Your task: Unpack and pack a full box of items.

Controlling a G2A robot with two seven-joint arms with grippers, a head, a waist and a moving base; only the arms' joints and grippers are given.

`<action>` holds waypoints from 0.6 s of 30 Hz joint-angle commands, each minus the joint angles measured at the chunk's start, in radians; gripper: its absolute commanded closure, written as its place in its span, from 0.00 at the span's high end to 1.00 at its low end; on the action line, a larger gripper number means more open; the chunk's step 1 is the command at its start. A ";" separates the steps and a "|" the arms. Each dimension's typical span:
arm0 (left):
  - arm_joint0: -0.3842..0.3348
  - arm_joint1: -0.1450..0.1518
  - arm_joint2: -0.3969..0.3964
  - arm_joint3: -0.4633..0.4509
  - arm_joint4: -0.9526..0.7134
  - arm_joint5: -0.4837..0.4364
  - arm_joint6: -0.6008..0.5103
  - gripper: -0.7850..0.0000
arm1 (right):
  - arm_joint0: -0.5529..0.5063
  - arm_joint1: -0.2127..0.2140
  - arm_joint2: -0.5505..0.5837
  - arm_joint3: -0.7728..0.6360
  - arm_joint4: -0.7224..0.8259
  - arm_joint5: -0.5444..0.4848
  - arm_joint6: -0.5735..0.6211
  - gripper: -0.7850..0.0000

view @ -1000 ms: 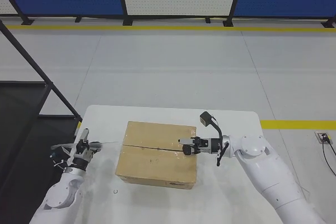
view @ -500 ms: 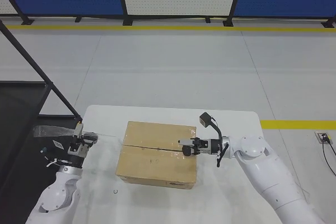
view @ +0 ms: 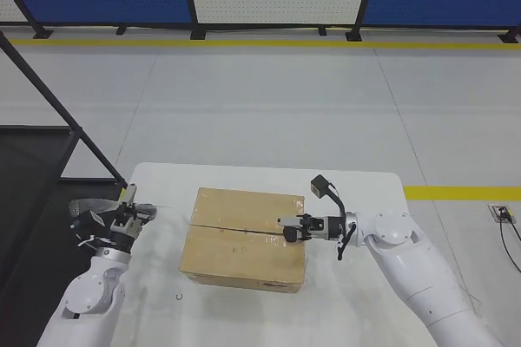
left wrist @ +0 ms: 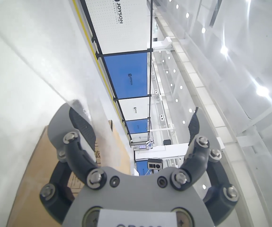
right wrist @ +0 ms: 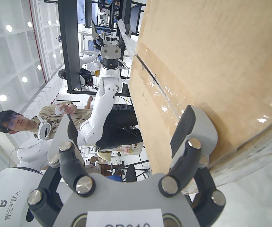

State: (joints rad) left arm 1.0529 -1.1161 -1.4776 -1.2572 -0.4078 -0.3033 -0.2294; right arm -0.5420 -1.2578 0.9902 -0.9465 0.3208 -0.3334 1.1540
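Looks like unsealing: box (view: 243, 238) shut, tape strip (right wrist: 127, 39) stuck to open left gripper (left wrist: 137, 112); right gripper (right wrist: 127, 116) open at box edge; calls next for shedding tape, lifting flaps (view: 243, 208).

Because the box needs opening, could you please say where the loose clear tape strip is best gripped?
Probably the tape strip, on its free stretch past the box, beside the left gripper: it hangs clear there as a flat ribbon, so open jaws could close across its faces from that side.
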 commanded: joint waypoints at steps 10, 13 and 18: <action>-0.117 -0.014 0.028 0.177 -0.028 0.053 -0.054 1.00 | -0.009 0.003 0.006 -0.012 -0.005 0.004 -0.004 1.00; -0.131 -0.016 0.020 0.197 -0.046 0.024 -0.066 1.00 | -0.010 0.003 0.008 -0.014 -0.006 0.005 -0.004 1.00; -0.142 -0.016 0.003 0.216 -0.068 -0.027 -0.111 1.00 | -0.008 0.004 0.008 -0.016 -0.006 0.011 -0.003 1.00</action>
State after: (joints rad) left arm 0.9132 -1.1325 -1.4713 -1.0440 -0.4733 -0.3183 -0.3305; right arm -0.5514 -1.2541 0.9983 -0.9621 0.3144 -0.3236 1.1512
